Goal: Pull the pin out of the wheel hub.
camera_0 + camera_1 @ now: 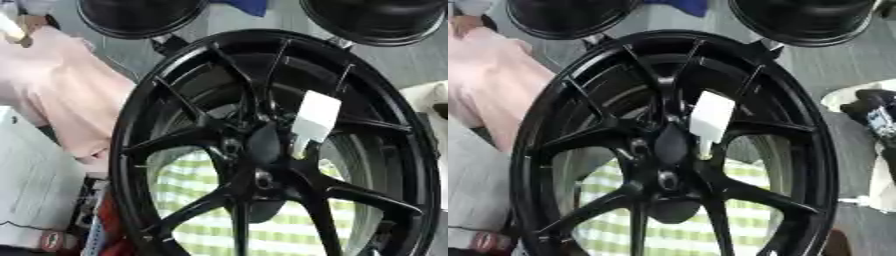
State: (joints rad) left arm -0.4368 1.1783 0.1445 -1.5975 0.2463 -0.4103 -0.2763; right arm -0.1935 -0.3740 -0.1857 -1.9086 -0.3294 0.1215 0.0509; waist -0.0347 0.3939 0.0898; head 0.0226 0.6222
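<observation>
Hands: neither can be made out, state cannot tell | black wheel hub (262, 165) fills the view | white block stands at the hub | pink sleeve (61, 90) left of rim | dark round shapes (381, 20) beyond

No legible text, labels or numbers.

The wheel (271, 150) fills most of both views, standing tilted, so little of what carries it shows. Through the gaps between the lower spokes a green-and-white checked cloth (192, 185) appears behind or beneath it; whether the wheel touches the cloth cannot be told. Beyond the rim, at the top and right, lies a grey floor (850, 65). Two round black things (140, 17) (385, 20) stand on it at the far edge, well apart.
</observation>
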